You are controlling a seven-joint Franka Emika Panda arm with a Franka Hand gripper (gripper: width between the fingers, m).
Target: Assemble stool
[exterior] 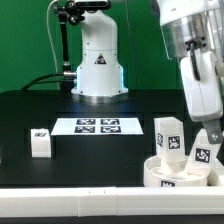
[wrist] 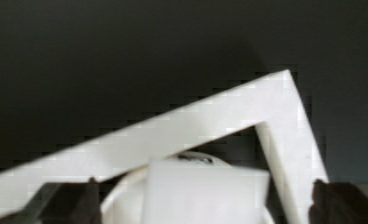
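Gripper (wrist: 207, 205) wide, fingers either side of leg (wrist: 184, 188), not gripping; leg looks stood in seat (exterior: 152, 172). 2nd leg (exterior: 167, 137) just beside, 3rd leg (exterior: 40, 141) well off, past marker board (exterior: 98, 126). Risk: loose leg tips if a finger snags it lifting away.

There are 3 blocky white legs (exterior: 40, 142) (exterior: 166, 137) (exterior: 203, 155), 1 round ring-shaped seat (exterior: 155, 173), 1 flat marker board (exterior: 60, 127) printed with 4 tags, and 1 long white L-shaped bar (wrist: 252, 110): 6 separate white pieces altogether.
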